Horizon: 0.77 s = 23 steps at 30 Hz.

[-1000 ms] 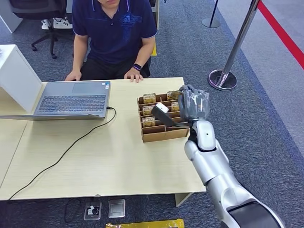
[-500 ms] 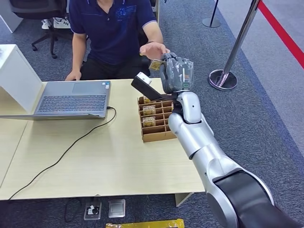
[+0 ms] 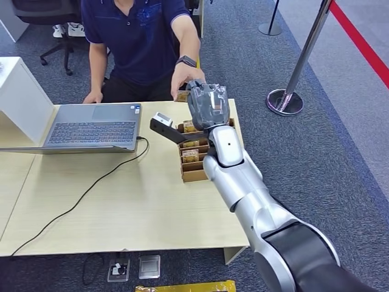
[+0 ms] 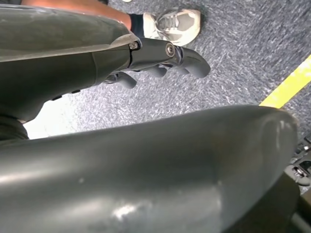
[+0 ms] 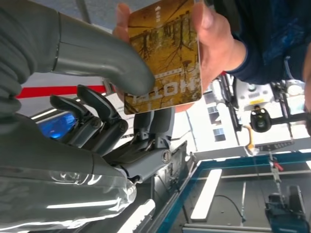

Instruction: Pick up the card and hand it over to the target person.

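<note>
While a person's hand (image 5: 214,46) grips its far edge, the right hand (image 5: 110,104) pinches the card (image 5: 163,56) between thumb and fingers (image 5: 152,124).

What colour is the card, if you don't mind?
Golden yellow with a dark tree pattern, the card shows best in the right wrist view.

Bright, even light; blurred wrist close-ups

card (image 5: 164,53), "HOTEL" printed upside down along its edge
</note>
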Tool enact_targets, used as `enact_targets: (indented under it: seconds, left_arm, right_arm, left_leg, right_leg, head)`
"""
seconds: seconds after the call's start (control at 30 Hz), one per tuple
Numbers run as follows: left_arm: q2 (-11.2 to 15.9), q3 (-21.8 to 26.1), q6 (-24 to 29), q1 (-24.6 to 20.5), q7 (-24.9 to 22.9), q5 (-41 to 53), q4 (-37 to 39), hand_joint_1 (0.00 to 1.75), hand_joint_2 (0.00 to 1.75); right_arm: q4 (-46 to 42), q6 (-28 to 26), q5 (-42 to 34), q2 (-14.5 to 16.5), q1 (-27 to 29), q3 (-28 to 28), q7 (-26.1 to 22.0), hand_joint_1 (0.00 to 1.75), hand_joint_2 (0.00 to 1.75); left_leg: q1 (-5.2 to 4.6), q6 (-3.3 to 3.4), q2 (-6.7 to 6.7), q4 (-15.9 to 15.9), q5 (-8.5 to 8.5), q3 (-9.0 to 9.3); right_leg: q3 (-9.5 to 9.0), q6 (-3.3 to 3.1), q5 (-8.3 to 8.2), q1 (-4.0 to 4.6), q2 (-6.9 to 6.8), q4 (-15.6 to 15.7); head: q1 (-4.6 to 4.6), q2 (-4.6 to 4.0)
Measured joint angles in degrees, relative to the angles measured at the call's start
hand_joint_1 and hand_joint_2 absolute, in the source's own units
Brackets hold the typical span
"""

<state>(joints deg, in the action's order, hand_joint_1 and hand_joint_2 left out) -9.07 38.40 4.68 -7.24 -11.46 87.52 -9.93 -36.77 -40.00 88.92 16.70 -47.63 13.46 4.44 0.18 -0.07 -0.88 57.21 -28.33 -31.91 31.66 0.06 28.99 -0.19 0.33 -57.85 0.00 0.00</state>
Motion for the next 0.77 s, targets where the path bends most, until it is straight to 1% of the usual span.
enact_targets:
  seconds: [0.07,0.1,0.2,0.23,0.3,0.33,0.43,0.47,0.53,0.57,0.6,0.63,0.67,0.73,0.77]
  left_arm:
    - [0.02,-0.03,0.06,-0.10,0.21,0.07,-0.02,0.00,0.00]
    - [0.03,-0.04,0.06,-0.17,0.28,0.09,-0.03,0.00,0.00]
    - [0.09,-0.02,0.11,-0.30,0.34,0.15,-0.06,0.00,0.00]
    - [0.13,0.03,0.13,-0.31,0.36,0.16,-0.07,0.00,0.00]
    - [0.19,0.16,0.14,-0.26,0.40,0.12,-0.08,0.00,0.00]
    - [0.22,0.31,0.20,-0.16,0.43,0.02,-0.09,0.00,0.00]
    - [0.33,0.91,0.37,0.33,0.66,-0.36,-0.13,0.00,0.00]
    - [0.34,1.03,0.34,0.52,0.76,-0.39,-0.14,0.00,0.00]
    - [0.30,1.22,0.30,0.87,0.91,-0.42,-0.17,0.00,0.00]
    - [0.26,1.31,0.25,1.08,1.04,-0.43,-0.20,0.00,0.00]
    - [0.21,1.40,0.27,1.24,1.13,-0.45,-0.21,0.00,0.00]
    - [0.15,1.60,0.24,1.43,1.30,-0.56,-0.25,0.00,0.00]
    - [0.11,1.79,0.28,1.64,1.53,-0.70,-0.29,0.00,0.00]
    - [0.08,2.21,0.45,2.05,2.05,-1.06,-0.33,0.00,0.00]
    - [0.09,2.28,0.54,2.17,2.20,-1.12,-0.32,0.00,0.00]
  right_arm:
    - [0.26,0.00,0.09,-0.22,0.00,0.38,0.44,1.75,1.75]
    - [0.43,0.00,0.17,-0.31,0.00,0.50,0.61,1.36,1.75]
    - [1.18,0.00,-1.47,-0.21,-0.14,-0.18,-0.19,0.05,1.75]
    - [1.10,0.00,-2.80,-0.03,-0.09,-0.96,-1.18,0.00,1.75]
    - [-0.35,0.00,-5.37,0.33,0.40,-2.77,-3.48,0.00,1.75]
    - [-1.64,0.00,-7.75,0.61,0.91,-4.47,-5.54,0.00,1.75]
    - [-7.87,0.00,-14.97,1.46,3.33,-12.44,-14.32,0.00,1.75]
    - [-11.90,0.00,-17.41,1.78,4.80,-15.80,-18.10,0.00,1.75]
    - [-18.65,0.00,-22.41,1.58,7.62,-20.17,-24.09,0.00,1.75]
    - [-22.25,0.00,-26.31,1.14,9.33,-21.93,-27.47,0.00,1.75]
    - [-24.40,0.00,-29.34,0.02,10.68,-22.07,-29.01,0.00,1.75]
    - [-27.49,0.00,-33.89,-1.40,12.52,-21.82,-30.34,0.00,1.75]
    - [-31.20,0.00,-39.31,-3.61,15.00,-20.64,-30.82,0.00,1.75]
    - [-38.53,0.91,-50.16,-9.15,20.65,-16.99,-29.74,0.00,1.75]
    - [-40.62,1.21,-52.98,-10.86,22.30,-15.85,-29.25,0.00,1.75]
  left_leg:
    - [0.00,-0.01,-0.01,0.00,0.00,0.00]
    - [0.00,-0.01,-0.02,0.00,0.01,0.00]
    - [0.01,-0.01,-0.03,0.00,-0.01,0.01]
    - [0.01,-0.01,-0.04,0.00,-0.01,0.01]
    - [0.01,-0.01,-0.05,0.00,0.00,0.00]
    - [0.00,-0.01,-0.06,0.02,-0.01,-0.01]
    - [0.01,0.00,-0.10,0.02,0.00,-0.03]
    - [0.01,0.00,-0.12,0.02,0.00,-0.04]
    - [0.01,0.00,-0.18,0.02,0.01,-0.06]
    - [0.01,0.01,-0.20,0.01,0.01,-0.06]
    - [0.01,0.01,-0.25,0.01,0.01,-0.06]
    - [0.01,0.01,-0.29,0.01,0.01,-0.05]
    - [0.02,0.02,-0.34,-0.01,0.02,-0.04]
    - [0.04,0.03,-0.51,-0.07,0.06,-0.01]
    - [0.04,0.04,-0.54,-0.09,0.07,-0.01]
  right_leg:
    - [0.00,0.00,0.00,0.00,-0.02,0.00]
    - [0.00,0.00,0.00,0.00,-0.03,0.00]
    - [-0.01,-0.01,0.01,0.01,-0.03,0.01]
    - [0.00,-0.01,0.01,0.01,-0.04,0.01]
    - [0.01,-0.01,0.01,0.01,-0.05,0.00]
    - [0.02,-0.01,0.03,0.00,-0.05,-0.01]
    - [0.03,-0.01,0.03,0.00,-0.10,-0.01]
    - [0.03,0.00,0.03,0.01,-0.12,-0.01]
    - [0.02,0.00,0.04,0.01,-0.18,0.01]
    - [0.01,0.01,0.04,0.01,-0.20,0.02]
    - [-0.01,0.01,0.05,0.01,-0.24,0.03]
    - [-0.05,0.01,0.07,0.01,-0.28,0.05]
    - [-0.08,0.02,0.06,0.01,-0.34,0.09]
    - [-0.21,0.04,0.05,0.04,-0.52,0.22]
    - [-0.23,0.05,0.04,0.04,-0.56,0.26]
  head:
    - [0.00,0.00]
    - [0.00,0.00]
    - [0.00,0.00]
    - [0.00,0.00]
    - [0.00,0.00]
    - [0.00,0.00]
    - [0.00,0.00]
    - [0.00,0.00]
    - [0.00,0.00]
    - [0.00,0.00]
    - [0.00,0.00]
    - [0.00,0.00]
    - [0.00,0.00]
    - [0.00,0.00]
    - [0.00,0.00]
